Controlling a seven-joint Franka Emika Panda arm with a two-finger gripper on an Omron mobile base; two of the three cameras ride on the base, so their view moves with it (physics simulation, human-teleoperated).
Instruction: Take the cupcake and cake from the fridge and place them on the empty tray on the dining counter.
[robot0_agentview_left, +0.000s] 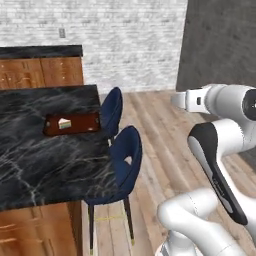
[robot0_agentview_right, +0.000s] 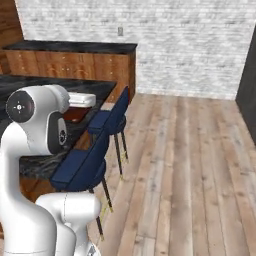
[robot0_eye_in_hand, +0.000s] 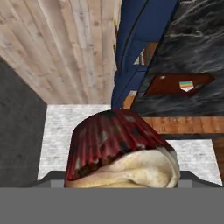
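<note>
While the arm hangs high at the right of the left base view, the dining counter (robot0_agentview_left: 35, 165) stretches out on the left, black marble with white veins. On it lies the tray (robot0_agentview_left: 71, 123), dark reddish-brown, and the cake (robot0_agentview_left: 64, 123) sits inside it, a small pale wedge near the tray's middle. Two blue chairs (robot0_agentview_left: 122, 155) stand tucked against the counter's edge, wooden floor beyond.

Over to the right base view: the white arm rises at the lower left, the counter's dark top runs behind it, and the same blue chairs line its side. A sliver of reddish-brown behind the arm is probably the tray, though it is mostly hidden.

Now the hand view, and here is the cupcake (robot0_eye_in_hand: 120, 151), huge and close, dark red pleated wrapper and tan top, lying tilted right at the gripper's tips. The jaws stand wide with the cupcake between them, so it looks held. Farther off, the tray shows on the marble with the cake in it.
</note>
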